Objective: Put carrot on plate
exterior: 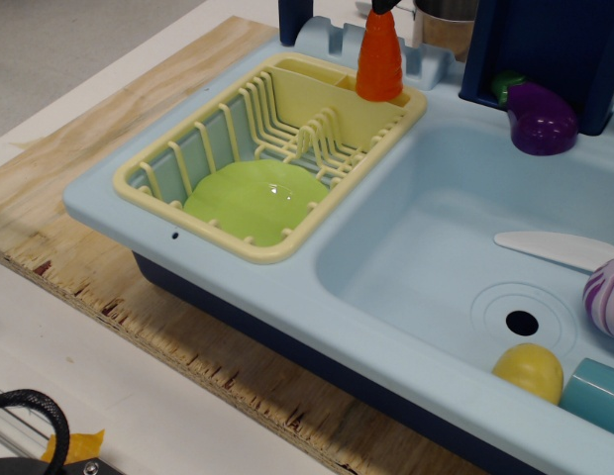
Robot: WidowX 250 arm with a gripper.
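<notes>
Carrot: orange cone (379, 61), standing up with its fat end down and its thin end at the top edge of the frame; its bottom sits at the far corner of the rack, near top middle.
Claw: only a dark bit (383, 6) shows at the very top, right at the carrot's thin end; I cannot tell if it is wide, narrow or holding the carrot.
Plate: shiny lime-green round plate (255, 201), lying in the near end of the rack, left of middle, well apart from the carrot.
Rack: pale yellow dish rack (220, 122) with ribs, sitting on the left side of the toy sink.
Sink: light blue toy sink (436, 267), with a drain hole at lower right.
Purple toy: eggplant (540, 120) on the sink's back rim, upper right.
Yellow toy: round ball (529, 371) in the bowl, lower right, beside a teal cup (596, 394).
White thing: flat white piece (559, 248) in the bowl, right side.
Desk: wooden board (129, 99) under the sink.
</notes>
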